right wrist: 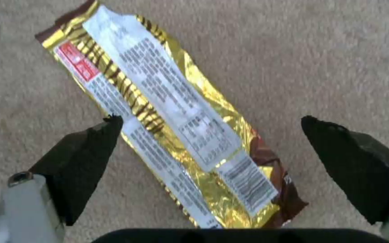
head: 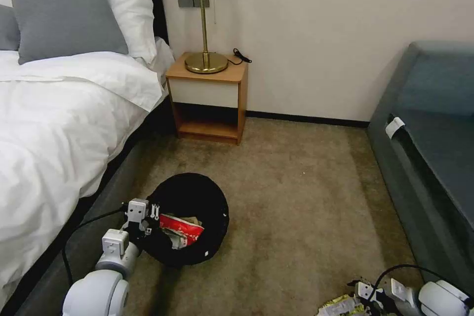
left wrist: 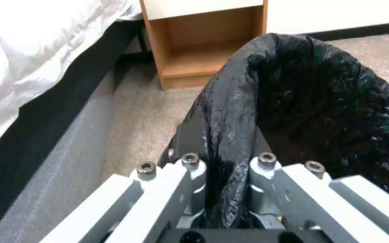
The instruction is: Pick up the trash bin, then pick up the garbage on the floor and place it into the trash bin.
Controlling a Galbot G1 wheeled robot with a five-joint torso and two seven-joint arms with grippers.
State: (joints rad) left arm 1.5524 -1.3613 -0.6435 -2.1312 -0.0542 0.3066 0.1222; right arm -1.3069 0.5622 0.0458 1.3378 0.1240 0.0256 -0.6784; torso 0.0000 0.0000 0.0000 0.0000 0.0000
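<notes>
Trash bin [head: 190, 219], lined with a glossy black bag, is seen over the carpet [head: 306, 192] near the side of the bed [head: 54, 123], in front of the wooden nightstand [head: 207, 98]. Whether it rests on the carpet or is lifted off it cannot be told. Its rim is gripped by the left claw [head: 148, 222]; in the left wrist view the black bag is pinched between the closed fingers [left wrist: 190, 168] of the left claw [left wrist: 228, 189]. A red-and-white packet [head: 180, 227] and some crumpled paper are seen lying inside the bin.

A gold-and-black snack wrapper [right wrist: 167, 114] lies flat on the carpet at the lower right of the head view, well apart from the bin and near the grey sofa [head: 434, 148]. The right claw [right wrist: 212, 148] is held just above it with the jaws spread wide, one black fingertip [right wrist: 86, 155] at one long edge of the wrapper and the other clear of the opposite edge. Nothing is gripped by the right claw. In the head view the right claw [head: 368, 294] is seen low beside the wrapper [head: 343, 305].

A brass lamp [head: 205, 19] stands on the nightstand.
</notes>
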